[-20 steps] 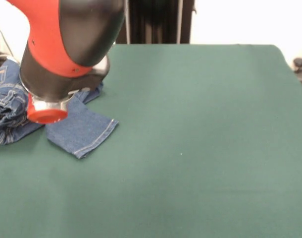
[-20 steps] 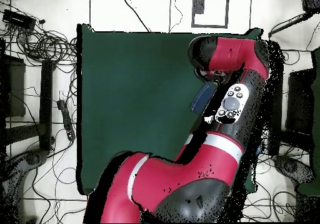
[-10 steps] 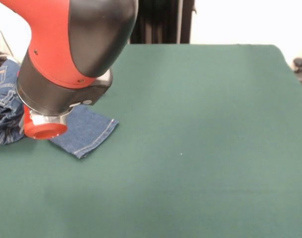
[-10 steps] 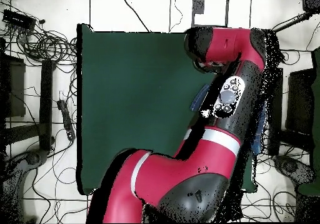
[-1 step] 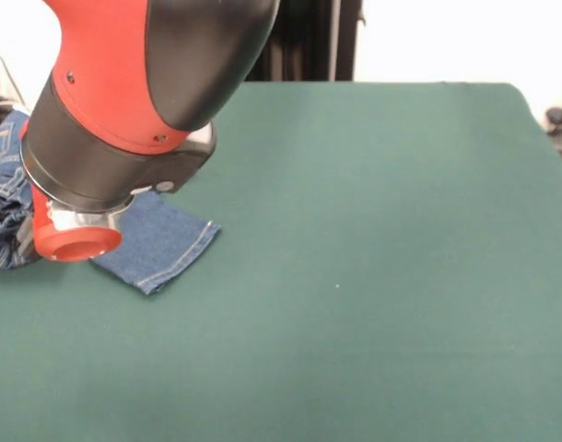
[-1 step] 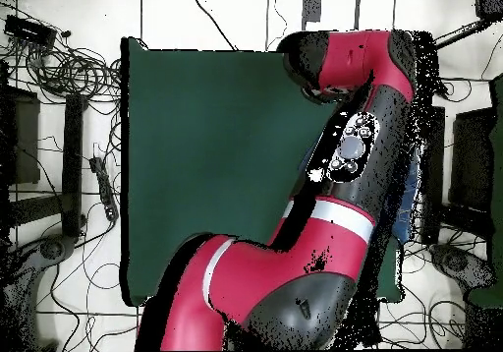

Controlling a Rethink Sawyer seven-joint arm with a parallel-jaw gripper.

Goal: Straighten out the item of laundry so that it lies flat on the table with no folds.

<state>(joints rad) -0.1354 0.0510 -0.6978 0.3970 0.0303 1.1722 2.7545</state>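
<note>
The item of laundry, blue denim jeans (image 5: 158,241), lies at the left edge of the green table (image 5: 373,239). One hemmed leg end with pale stitching lies flat and points toward the table's middle. The rest is bunched in folds (image 5: 3,207) at the far left. My red and black arm (image 5: 138,87) hangs low over the jeans and covers their middle. Its red round cap (image 5: 76,242) sits just above the denim. The gripper itself is hidden by the arm. In the overhead view the arm (image 6: 354,161) covers the jeans, except a blue strip (image 6: 410,196) beside the table (image 6: 206,151).
Green cloth stretches wide to the right of the jeans in the front view. In the overhead view, cables (image 6: 69,68) and dark stands (image 6: 472,161) lie on the floor around the table.
The arm has swung further over the jeans and looms larger in the front view, hiding more denim. The overhead view has lost the leg end under the arm. The jeans have not moved.
</note>
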